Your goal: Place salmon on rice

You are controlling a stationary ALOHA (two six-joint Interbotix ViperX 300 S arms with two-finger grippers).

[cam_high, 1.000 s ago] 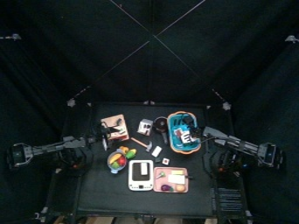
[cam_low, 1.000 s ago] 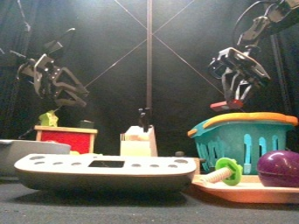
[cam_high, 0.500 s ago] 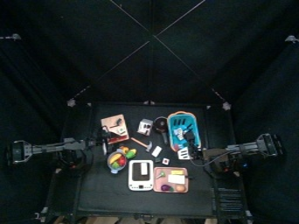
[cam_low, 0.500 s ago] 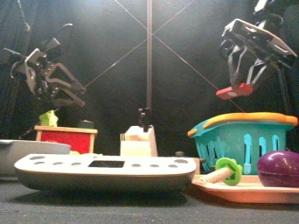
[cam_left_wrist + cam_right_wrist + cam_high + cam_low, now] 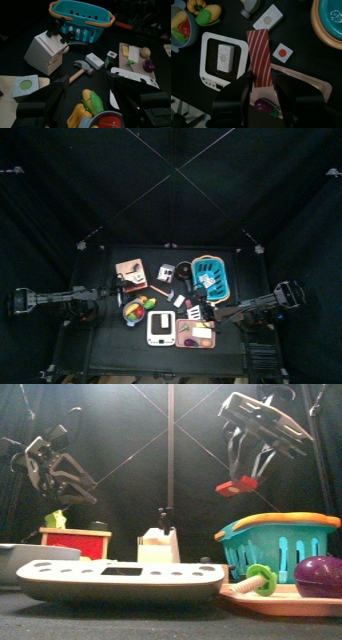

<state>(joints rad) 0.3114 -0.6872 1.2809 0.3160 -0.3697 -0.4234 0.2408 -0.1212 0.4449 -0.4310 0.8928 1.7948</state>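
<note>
Salmon (image 5: pixel 260 57), one slice, hangs pinched in right tool (image 5: pixel 262 86) above one tray (image 5: pixel 210 55).

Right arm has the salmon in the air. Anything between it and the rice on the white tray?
Nothing visible. The salmon hangs in the right gripper, high above the table, and the rice lies bare on the white tray, nothing on top of it.
</note>
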